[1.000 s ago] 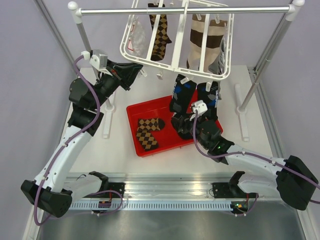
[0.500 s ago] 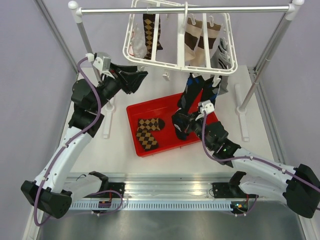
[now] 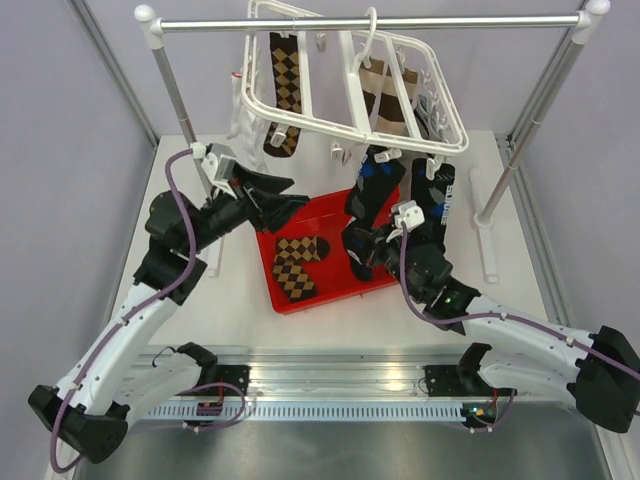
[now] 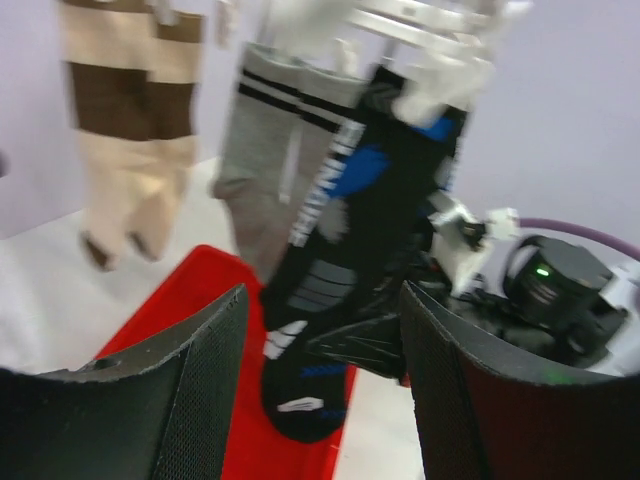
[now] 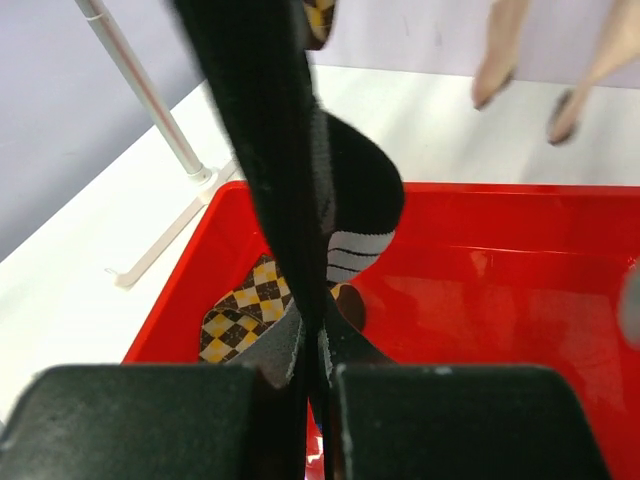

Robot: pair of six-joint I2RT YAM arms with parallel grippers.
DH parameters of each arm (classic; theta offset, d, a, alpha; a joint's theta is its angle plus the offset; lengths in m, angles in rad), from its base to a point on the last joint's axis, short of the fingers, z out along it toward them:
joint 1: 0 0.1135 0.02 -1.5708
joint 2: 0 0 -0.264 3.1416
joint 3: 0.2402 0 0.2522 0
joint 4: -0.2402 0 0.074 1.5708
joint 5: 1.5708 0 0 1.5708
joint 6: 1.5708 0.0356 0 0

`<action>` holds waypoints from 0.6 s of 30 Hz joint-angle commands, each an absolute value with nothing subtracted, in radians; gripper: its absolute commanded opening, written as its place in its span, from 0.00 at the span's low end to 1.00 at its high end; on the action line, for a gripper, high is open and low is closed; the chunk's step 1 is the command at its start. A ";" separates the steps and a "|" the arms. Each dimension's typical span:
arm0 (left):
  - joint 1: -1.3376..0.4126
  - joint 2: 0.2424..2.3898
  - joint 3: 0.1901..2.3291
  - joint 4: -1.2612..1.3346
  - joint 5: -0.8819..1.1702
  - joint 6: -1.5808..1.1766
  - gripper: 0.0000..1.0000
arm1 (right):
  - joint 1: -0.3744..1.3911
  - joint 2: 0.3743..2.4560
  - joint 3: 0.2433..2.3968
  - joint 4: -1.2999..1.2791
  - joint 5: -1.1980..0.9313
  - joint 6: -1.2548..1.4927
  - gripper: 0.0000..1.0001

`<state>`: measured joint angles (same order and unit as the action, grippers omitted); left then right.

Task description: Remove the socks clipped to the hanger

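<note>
The white hanger (image 3: 352, 88) hangs tilted from the rail. Clipped to it are a brown argyle sock (image 3: 285, 80), brown-cream striped socks (image 3: 385, 95) and two black socks with blue marks (image 3: 372, 185). My right gripper (image 3: 358, 250) is shut on the lower end of a black sock (image 5: 270, 150), which runs taut up from its jaws (image 5: 312, 350) over the red tray. My left gripper (image 3: 288, 200) is open, left of the black socks, with nothing between its fingers (image 4: 190, 390). Its wrist view shows the black sock (image 4: 340, 260), a grey sock (image 4: 265, 170) and the striped socks (image 4: 125, 110).
A red tray (image 3: 300, 298) lies mid-table with one argyle sock (image 3: 297, 262) in it. The silver rail stand (image 3: 370, 20) spans the back, with its posts at the left (image 3: 175, 90) and right (image 3: 530, 120) and white feet on the table.
The right gripper has shut on the black sock. The left gripper has opened and dropped from the hanger's left corner toward the tray. The hanger has swung and tilted.
</note>
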<state>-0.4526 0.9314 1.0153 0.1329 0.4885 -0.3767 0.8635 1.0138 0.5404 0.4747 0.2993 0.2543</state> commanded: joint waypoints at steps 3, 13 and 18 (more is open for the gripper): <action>-0.569 0.914 1.025 0.143 0.493 -0.365 0.66 | 0.928 1.043 0.617 0.468 0.469 0.215 0.01; -0.885 1.006 1.069 0.207 0.075 -0.224 0.65 | 1.055 1.135 0.643 0.523 0.823 0.138 0.01; -0.965 1.097 1.143 0.233 -0.055 -0.157 0.66 | 1.101 1.198 0.664 0.543 0.923 0.074 0.01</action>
<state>-0.9298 1.0733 1.0725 0.1604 0.0864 -0.2485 1.0786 1.1706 0.6132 0.4835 0.7921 0.1360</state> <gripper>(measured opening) 0.662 0.018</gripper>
